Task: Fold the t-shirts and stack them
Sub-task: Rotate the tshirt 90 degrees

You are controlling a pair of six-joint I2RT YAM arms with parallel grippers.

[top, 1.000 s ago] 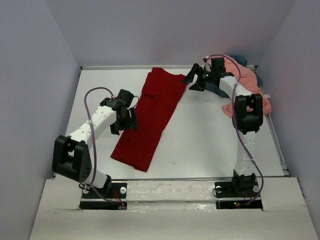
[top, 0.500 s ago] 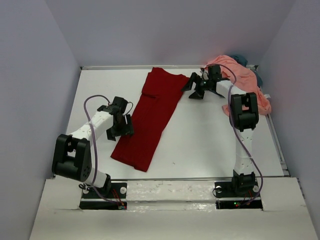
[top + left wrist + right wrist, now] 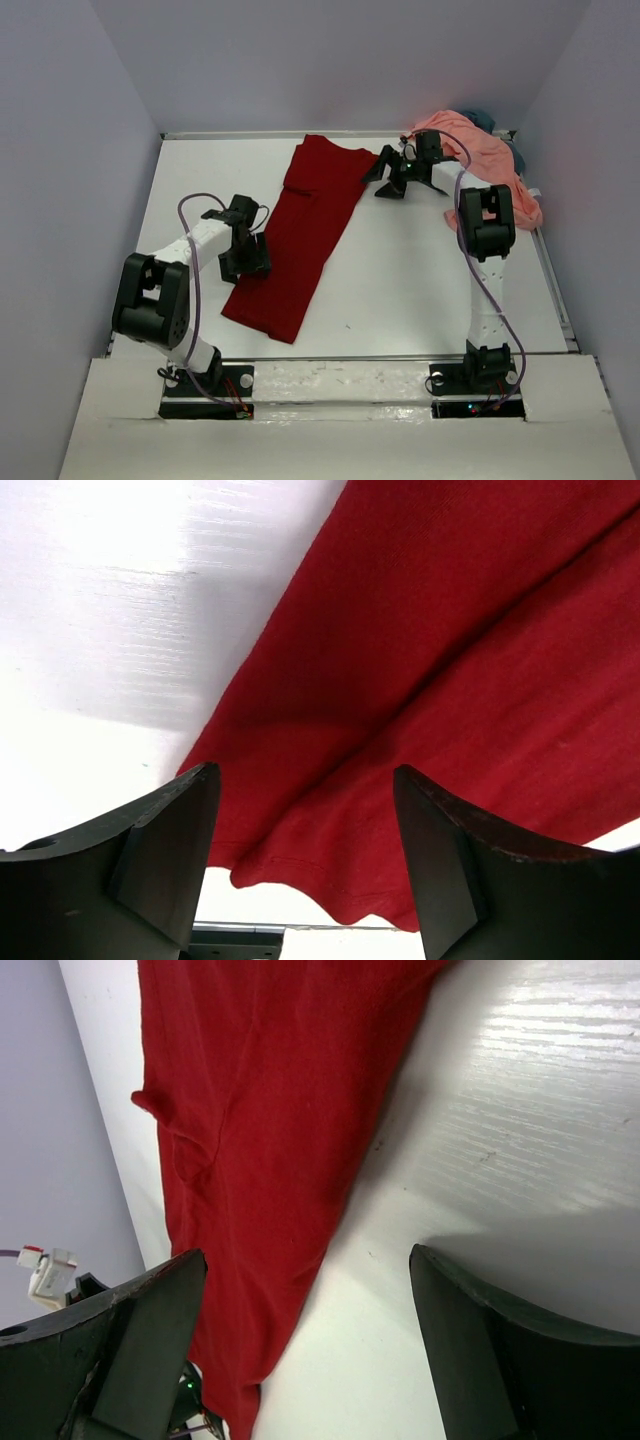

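— Where's the left gripper (image 3: pixel 244 257)?

— Low over the near-left edge of the dark red t-shirt (image 3: pixel 301 228). Its fingers (image 3: pixel 165 850) stand well apart, with nothing pinched between them. From the wrist camera you look straight between them onto red cloth, one layer lying over another, with the hem just this side.

— And the right gripper (image 3: pixel 388 177)?

— Up at the far end, just beside the shirt's far right corner. Wide open too, and empty. Its fingers (image 3: pixel 150 1340) frame the bare white table (image 3: pixel 420 280) and the shirt's long edge running away from it.

— How does the red one lie?

— Flat, as a long narrow strip, slanting from the far middle of the table down towards the left arm.

— The other shirts?

— Bunched in the far right corner, behind the right arm. The salmon pink t-shirt (image 3: pixel 492 165) is the heap on top, and the slate blue-grey t-shirt (image 3: pixel 483 116) only peeks out from behind and beside it. Both are well apart from the red one.

— Is either arm touching those?

— From here I can't tell.
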